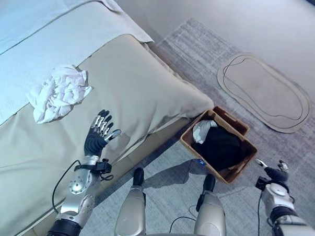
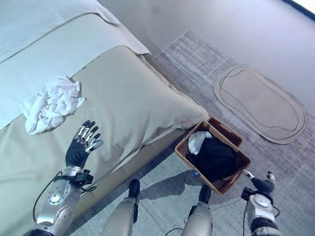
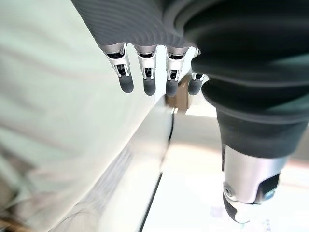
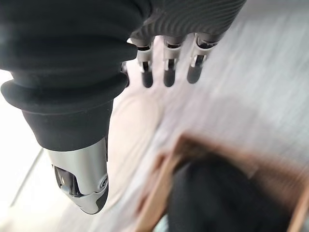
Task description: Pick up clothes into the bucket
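The white cloth lies bunched up on the bed, a little way past the left hand, whose fingers are spread and empty. It looks soft and light, so the top folds look easy to pinch. The right hand hangs with loose, empty fingers by the basket.

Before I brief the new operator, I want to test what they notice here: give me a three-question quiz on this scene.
1. True or false: the left hand grips the white garment.
2. What lies in the basket? A) only dark cloth B) dark cloth and a white piece C) nothing
3. Fill in: the white garment lies on the ____.

Key:
1. False; the hand is open over the bed, apart from the garment.
2. B
3. bed
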Motion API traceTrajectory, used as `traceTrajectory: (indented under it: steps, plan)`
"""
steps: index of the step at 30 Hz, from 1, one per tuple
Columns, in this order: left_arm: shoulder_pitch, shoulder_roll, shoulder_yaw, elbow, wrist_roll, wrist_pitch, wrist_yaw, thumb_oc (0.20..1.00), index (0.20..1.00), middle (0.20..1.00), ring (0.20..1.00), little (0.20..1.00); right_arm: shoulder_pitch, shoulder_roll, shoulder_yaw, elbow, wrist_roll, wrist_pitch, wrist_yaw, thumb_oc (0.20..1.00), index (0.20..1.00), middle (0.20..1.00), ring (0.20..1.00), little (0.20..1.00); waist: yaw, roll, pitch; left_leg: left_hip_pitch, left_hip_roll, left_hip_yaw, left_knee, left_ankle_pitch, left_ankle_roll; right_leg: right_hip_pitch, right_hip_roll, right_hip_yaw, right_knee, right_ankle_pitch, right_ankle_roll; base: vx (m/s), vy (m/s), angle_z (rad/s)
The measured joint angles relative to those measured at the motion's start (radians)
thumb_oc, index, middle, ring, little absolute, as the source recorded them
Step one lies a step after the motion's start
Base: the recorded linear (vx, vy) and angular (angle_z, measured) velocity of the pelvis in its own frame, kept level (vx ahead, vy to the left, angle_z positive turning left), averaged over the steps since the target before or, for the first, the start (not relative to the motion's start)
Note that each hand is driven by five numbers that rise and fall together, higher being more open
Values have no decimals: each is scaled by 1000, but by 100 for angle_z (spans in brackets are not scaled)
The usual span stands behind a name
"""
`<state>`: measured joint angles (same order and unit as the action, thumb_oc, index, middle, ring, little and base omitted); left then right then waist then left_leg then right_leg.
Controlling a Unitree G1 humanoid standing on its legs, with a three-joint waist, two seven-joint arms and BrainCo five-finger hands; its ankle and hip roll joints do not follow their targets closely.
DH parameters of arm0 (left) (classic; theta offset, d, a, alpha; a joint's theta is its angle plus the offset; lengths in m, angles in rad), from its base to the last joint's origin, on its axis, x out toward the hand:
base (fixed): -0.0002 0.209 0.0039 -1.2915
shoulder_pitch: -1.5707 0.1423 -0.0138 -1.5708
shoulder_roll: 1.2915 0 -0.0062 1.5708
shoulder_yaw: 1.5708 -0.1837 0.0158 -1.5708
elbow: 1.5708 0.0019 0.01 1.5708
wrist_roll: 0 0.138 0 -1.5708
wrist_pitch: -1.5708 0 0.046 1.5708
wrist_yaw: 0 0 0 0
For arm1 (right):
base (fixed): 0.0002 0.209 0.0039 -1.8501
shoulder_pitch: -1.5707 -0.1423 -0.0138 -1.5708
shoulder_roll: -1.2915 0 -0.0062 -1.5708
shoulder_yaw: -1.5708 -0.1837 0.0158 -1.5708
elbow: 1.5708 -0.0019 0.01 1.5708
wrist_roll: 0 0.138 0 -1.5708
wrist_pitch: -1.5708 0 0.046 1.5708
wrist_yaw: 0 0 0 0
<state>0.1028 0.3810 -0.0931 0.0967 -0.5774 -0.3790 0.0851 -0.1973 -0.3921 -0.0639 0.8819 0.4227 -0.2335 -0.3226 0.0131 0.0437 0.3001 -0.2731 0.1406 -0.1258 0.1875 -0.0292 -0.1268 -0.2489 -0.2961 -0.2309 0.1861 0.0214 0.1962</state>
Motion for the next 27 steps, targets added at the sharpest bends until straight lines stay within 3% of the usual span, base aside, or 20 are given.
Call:
traceTrajectory:
  steps: [5, 7, 9, 10, 12, 13, 16, 17, 18, 19, 20, 21, 22, 23, 24, 25, 27]
  plan:
    - [35, -40, 16, 6, 16, 0, 5, 1000, 1000, 1000, 1000, 1000, 72, 24, 43, -244, -30, -38, 17, 1000, 1000, 1000, 1000, 1000, 5, -14, -23, 20, 11, -73, -9, 7, 10, 83, 21, -66, 2, -38, -5, 81, -87, 47]
    - [28, -54, 15, 31, 19, 2, 4, 1000, 1000, 1000, 1000, 1000, 94, 24, 36, -305, -52, -47, 19, 1000, 1000, 1000, 1000, 1000, 3, -17, -29, 5, 4, -69, 2, 33, 45, 136, 16, -129, -16, -48, -5, 29, 56, 92]
    - [18, -49, 14, 48, 24, 3, 6, 1000, 1000, 1000, 1000, 1000, 112, 38, 31, -348, -57, -56, 19, 1000, 1000, 1000, 1000, 1000, -4, -31, -37, -20, 21, 58, 7, 41, 106, 179, -2, -177, -38, -54, -21, 85, 140, 93]
    - [13, -41, 15, 58, 49, 3, 6, 1000, 1000, 1000, 1000, 1000, 121, 58, 32, -367, -58, -66, 18, 1000, 1000, 1000, 1000, 1000, 0, -45, -52, -19, 63, 192, 19, 23, 150, 184, -11, -199, -50, -58, -21, 150, 150, 52]
    - [21, -35, 18, 58, 68, 3, 8, 1000, 1000, 1000, 1000, 1000, 112, 79, 41, -379, -58, -67, 29, 1000, 1000, 1000, 1000, 1000, 13, -54, -64, 0, 63, 234, 6, 43, 96, 212, -20, -206, -63, -56, -21, 162, 177, 25]
    - [29, -31, 21, 56, 94, 3, 11, 1000, 1000, 1000, 1000, 1000, 123, 98, 41, -389, -58, -67, 36, 1000, 1000, 1000, 1000, 1000, 26, -66, -79, 18, 47, 233, -2, 57, 46, 242, -27, -209, -85, -47, -20, 158, 234, 23]
    - [30, 1, 41, 61, 130, 3, 16, 1000, 1000, 1000, 1000, 1000, 134, 139, 41, -375, -58, -67, 51, 1000, 1000, 1000, 1000, 1000, 31, -127, -129, 20, -4, 232, 8, 56, 32, 269, -70, -219, -107, -20, -17, 180, 270, 28]
    - [29, 15, 44, 62, 145, 4, 17, 1000, 1000, 1000, 1000, 1000, 134, 153, 33, -377, -57, -67, 55, 1000, 1000, 1000, 1000, 1000, 44, -143, -137, 14, -28, 236, 32, 37, 39, 290, -86, -222, -100, 0, -36, 317, 485, 75]
    - [11, -2, 40, 102, 196, 11, 18, 1000, 1000, 1000, 1000, 1000, 147, 153, -1, -371, -55, -66, 54, 1000, 1000, 1000, 1000, 1000, 25, -134, -144, 16, -60, 227, 77, 8, 79, 312, -134, -240, -37, 13, -38, 128, 219, 70]
    - [19, -4, 42, 103, 209, 12, 21, 1000, 1000, 1000, 1000, 1000, 158, 152, -3, -370, -55, -67, 55, 1000, 1000, 1000, 1000, 1000, 26, -139, -161, 34, -81, 239, 77, -12, 65, 316, -152, -230, -9, 42, -48, 162, 300, 72]
    - [9, -4, 48, 112, 234, 13, 24, 1000, 1000, 1000, 1000, 1000, 159, 148, -10, -369, -52, -67, 57, 1000, 1000, 1000, 1000, 1000, 29, -144, -151, 29, -114, 265, 156, -46, 104, 309, -198, -200, 70, 54, -43, 68, 161, 74]
    - [8, -5, 45, 135, 253, 12, 28, 1000, 1000, 1000, 1000, 1000, 180, 141, -11, -365, -42, -67, 55, 1000, 1000, 1000, 1000, 1000, -3, -124, -161, 58, -130, 279, 150, -78, 153, 279, -236, -158, 199, 90, -55, 112, 220, 85]
    - [8, -3, 48, 140, 255, 13, 36, 1000, 1000, 1000, 1000, 1000, 189, 139, 0, -366, -36, -66, 56, 1000, 1000, 1000, 1000, 1000, -16, -119, -163, 76, -135, 271, 131, -72, 150, 251, -240, -101, 273, 79, -47, 180, 218, 83]
    - [11, 9, 78, 146, 260, 13, 47, 1000, 1000, 1000, 1000, 1000, 182, 150, 32, -363, -34, -66, 72, 1000, 1000, 1000, 1000, 1000, -24, -108, -158, 101, -141, 228, 89, -74, 182, 170, -140, 95, 367, 17, -33, 151, 146, 34]
    - [9, 22, 85, 153, 262, 14, 49, 1000, 1000, 1000, 1000, 1000, 183, 157, 42, -363, -33, -66, 81, 1000, 1000, 1000, 1000, 1000, -25, -109, -157, 119, -137, 224, 51, -63, 198, 134, -90, 150, 392, -25, -33, 168, 105, 17]
    - [17, 34, 96, 154, 276, 15, 52, 1000, 1000, 1000, 1000, 1000, 183, 160, 42, -364, -30, -66, 90, 1000, 1000, 1000, 1000, 1000, -22, -108, -156, 147, -135, 227, -5, -39, 222, 76, -35, 153, 394, -76, -41, 154, 27, 26]
    - [17, 29, 104, 153, 289, 16, 53, 1000, 1000, 1000, 1000, 1000, 188, 146, 31, -367, -22, -69, 96, 1000, 1000, 1000, 1000, 1000, -40, -111, -149, 175, -147, 227, -46, -23, 220, 7, 3, 126, 359, -85, -51, 139, 17, 26]
